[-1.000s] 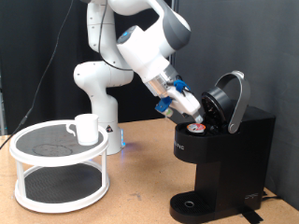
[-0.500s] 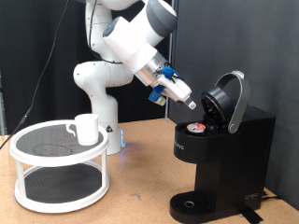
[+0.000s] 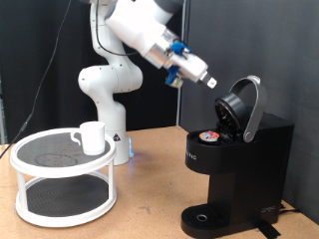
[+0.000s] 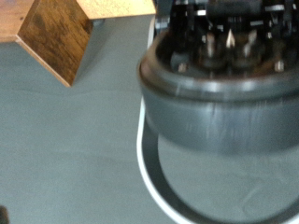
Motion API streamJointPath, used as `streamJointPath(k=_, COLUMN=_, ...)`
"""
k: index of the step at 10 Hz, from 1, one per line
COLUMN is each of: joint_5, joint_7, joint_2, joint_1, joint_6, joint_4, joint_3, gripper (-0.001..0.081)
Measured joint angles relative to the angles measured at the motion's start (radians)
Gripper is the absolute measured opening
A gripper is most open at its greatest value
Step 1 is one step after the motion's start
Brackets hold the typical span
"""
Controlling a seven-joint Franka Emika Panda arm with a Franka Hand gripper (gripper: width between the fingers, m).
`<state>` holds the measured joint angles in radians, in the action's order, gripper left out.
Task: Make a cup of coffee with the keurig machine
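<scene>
The black keurig machine point(image 3: 234, 164) stands at the exterior view's right with its domed lid point(image 3: 244, 108) hinged open. A small white pod with a red top point(image 3: 208, 136) sits in its brew chamber. My gripper point(image 3: 211, 83) is in the air above and left of the open lid, clear of the pod, with nothing seen between its fingers. The white mug point(image 3: 92, 136) stands on the top shelf of a white round rack point(image 3: 62, 179) at the left. The wrist view shows the machine's dark domed part point(image 4: 220, 103) close up; the fingers do not show there.
The robot's white base point(image 3: 105, 95) stands behind the rack. The wooden table point(image 3: 145, 209) runs under everything. A round drip tray point(image 3: 206, 216) sits at the machine's foot. A wooden box corner point(image 4: 56, 33) shows in the wrist view.
My gripper has pulled up and away from the brew chamber, leaving the pod in the machine. The lid stays open and the mug has not moved.
</scene>
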<state>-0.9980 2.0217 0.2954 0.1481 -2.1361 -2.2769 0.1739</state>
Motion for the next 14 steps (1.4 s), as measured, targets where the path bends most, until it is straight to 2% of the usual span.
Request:
streamJointPath(k=3, joint_5=0.016, joint_7=0.046, joint_2=0.012, joint_1=-0.012, joint_6=0.087, joint_4=0.073, joint_3=0.018, gripper=0.0734)
streamJointPath(k=4, joint_5=0.017, joint_7=0.046, joint_2=0.014, joint_1=-0.017, joint_6=0.125, joint_4=0.083, joint_3=0.030, gripper=0.0734)
streamJointPath(k=5, joint_5=0.017, joint_7=0.045, joint_2=0.014, joint_1=-0.017, joint_6=0.117, joint_4=0.081, joint_3=0.028, gripper=0.0734)
streamJointPath(k=7, joint_5=-0.117, joint_7=0.006, joint_2=0.013, joint_1=0.005, joint_6=0.091, joint_4=0.084, joint_3=0.017, gripper=0.0734)
streamJointPath(k=9, joint_5=-0.212, joint_7=0.003, joint_2=0.006, joint_1=0.034, joint_6=0.072, joint_4=0.104, joint_3=-0.012, gripper=0.0734)
streamJointPath(k=10, joint_5=-0.223, joint_7=0.016, joint_2=-0.002, joint_1=0.044, joint_6=0.068, joint_4=0.120, joint_3=-0.031, gripper=0.0734)
streamJointPath(k=12, joint_5=-0.214, joint_7=0.072, joint_2=-0.024, joint_1=0.054, joint_6=0.038, joint_4=0.152, joint_3=-0.082, gripper=0.0734)
streamJointPath(k=14, joint_5=-0.164, joint_7=0.145, joint_2=-0.052, joint_1=0.061, joint_6=-0.010, joint_4=0.183, joint_3=-0.139, gripper=0.0734)
